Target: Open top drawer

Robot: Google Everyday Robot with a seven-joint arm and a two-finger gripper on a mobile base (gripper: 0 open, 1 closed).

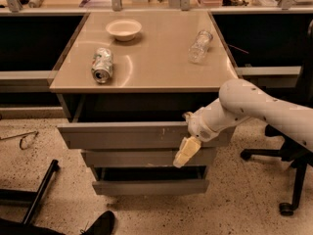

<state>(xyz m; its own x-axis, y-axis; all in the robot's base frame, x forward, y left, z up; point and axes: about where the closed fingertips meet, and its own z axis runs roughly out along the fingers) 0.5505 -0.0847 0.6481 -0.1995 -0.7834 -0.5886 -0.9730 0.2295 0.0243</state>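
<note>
The top drawer (pixel 127 135) sits just under the table (pixel 156 58) top, partly pulled out. The gripper (pixel 186 152) hangs against the drawer front, right of centre, jaws wide open, holding nothing. The opening step looks underway; the next move calls for drawing straight out from the table.

Hidden behind the gripper (pixel 186 151), low against the right end of the top drawer (pixel 122 135): a patch of that grey front. Lost in shadow under the tabletop (pixel 146 75): the drawer's inside. Cut off at the right edge: arm (pixel 264 109), office chair (pixel 293 180). Cut off at the bottom: dark shoe (pixel 100 224), black chair base (pixel 34 196). Too small to read: label on the can (pixel 101 65).
</note>
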